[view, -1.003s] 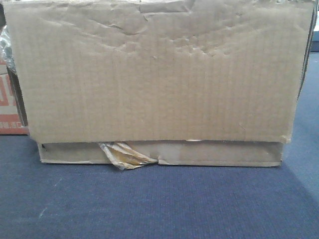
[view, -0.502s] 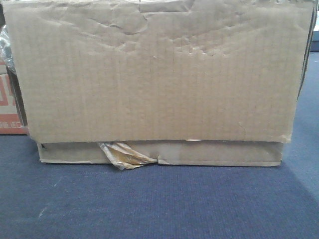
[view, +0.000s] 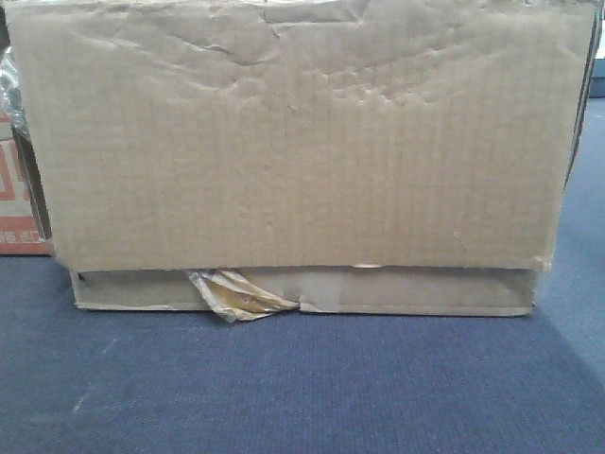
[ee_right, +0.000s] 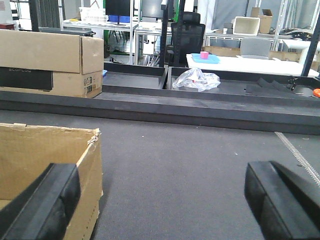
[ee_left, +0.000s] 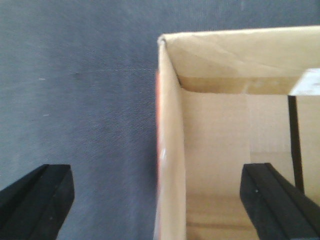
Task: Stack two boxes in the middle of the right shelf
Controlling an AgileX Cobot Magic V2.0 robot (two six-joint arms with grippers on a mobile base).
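In the front view the tall creased cardboard box (view: 302, 142) rests on the flat thin box (view: 416, 291), whose yellowish tape shreds (view: 236, 295) hang at its front. Both stand on blue-grey carpet. My left gripper (ee_left: 157, 192) is open and straddles the left wall of the open-topped box (ee_left: 215, 130), with one finger over the carpet and the other inside the box. My right gripper (ee_right: 160, 187) is open too, its left finger (ee_right: 47, 200) over the box's right wall (ee_right: 45, 155) and its right finger over carpet. The shelf is out of view.
A red-and-white printed carton (view: 14, 208) shows at the left behind the boxes. In the right wrist view a low black platform (ee_right: 200, 107) crosses the floor, carrying a carton with a black label (ee_right: 50, 62) and a clear plastic bag (ee_right: 196, 79). Behind them are a chair and tables.
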